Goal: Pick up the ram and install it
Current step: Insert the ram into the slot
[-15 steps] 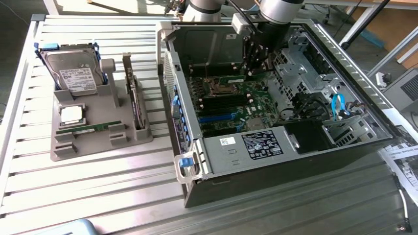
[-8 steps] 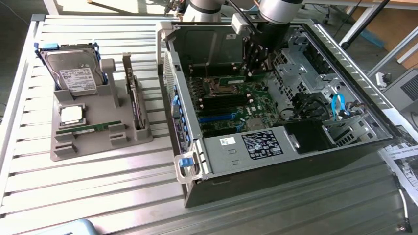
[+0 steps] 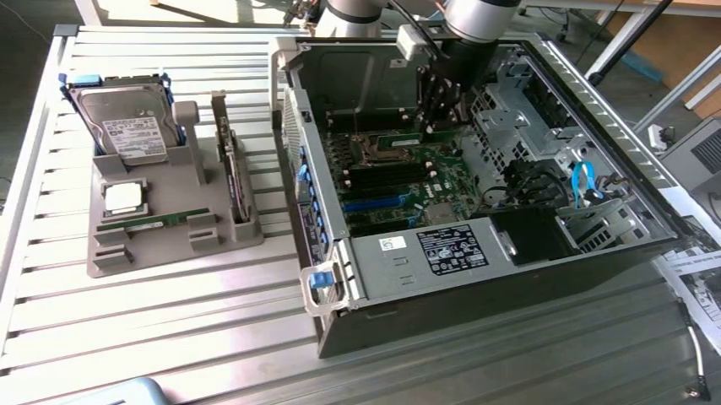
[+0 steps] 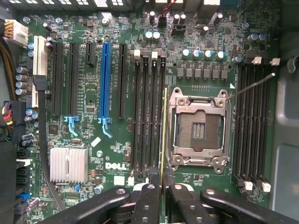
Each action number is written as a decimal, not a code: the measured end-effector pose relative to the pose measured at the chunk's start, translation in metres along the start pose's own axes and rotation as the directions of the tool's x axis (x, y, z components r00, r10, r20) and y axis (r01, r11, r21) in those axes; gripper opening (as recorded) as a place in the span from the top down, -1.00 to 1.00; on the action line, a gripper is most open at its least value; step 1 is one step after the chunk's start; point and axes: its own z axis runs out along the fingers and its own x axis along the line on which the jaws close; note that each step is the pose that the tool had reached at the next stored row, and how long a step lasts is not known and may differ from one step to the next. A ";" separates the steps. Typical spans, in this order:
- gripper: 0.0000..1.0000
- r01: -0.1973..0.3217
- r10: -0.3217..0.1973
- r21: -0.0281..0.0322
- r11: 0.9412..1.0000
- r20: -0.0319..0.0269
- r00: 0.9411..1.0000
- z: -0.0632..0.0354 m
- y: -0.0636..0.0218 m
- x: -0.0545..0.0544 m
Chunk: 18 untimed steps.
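Note:
My gripper [image 3: 441, 126] is down inside the open computer case [image 3: 338, 278], over the motherboard. It is shut on the ram [image 3: 394, 136], a thin green stick that juts out sideways from the fingers just above the board. In the wrist view the ram [image 4: 164, 135] appears edge-on as a narrow yellow-green line running away from my gripper [image 4: 163, 183]. It hangs over the black memory slots [image 4: 148, 116], close beside the open silver CPU socket [image 4: 198, 126]. I cannot tell whether it touches a slot.
A grey tray [image 3: 169, 245] at the exterior view's left holds a hard drive [image 3: 130, 122], a square CPU chip [image 3: 121, 198], an upright expansion card [image 3: 231, 169] and another green stick [image 3: 152, 222]. Case walls, drive cages [image 3: 541, 126] and cables [image 3: 580, 181] surround the gripper.

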 end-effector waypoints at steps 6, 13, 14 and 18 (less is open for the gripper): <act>0.73 0.000 0.000 0.000 1.000 -0.009 1.000 0.0009 0.0015 0.002; 0.73 -0.001 0.001 0.000 1.000 -0.010 1.000 0.0028 0.0078 0.002; 0.73 -0.001 0.001 -0.001 1.000 -0.010 1.000 0.0030 0.0089 0.002; 0.73 -0.001 0.001 -0.001 1.000 -0.010 1.000 0.0044 0.0126 0.003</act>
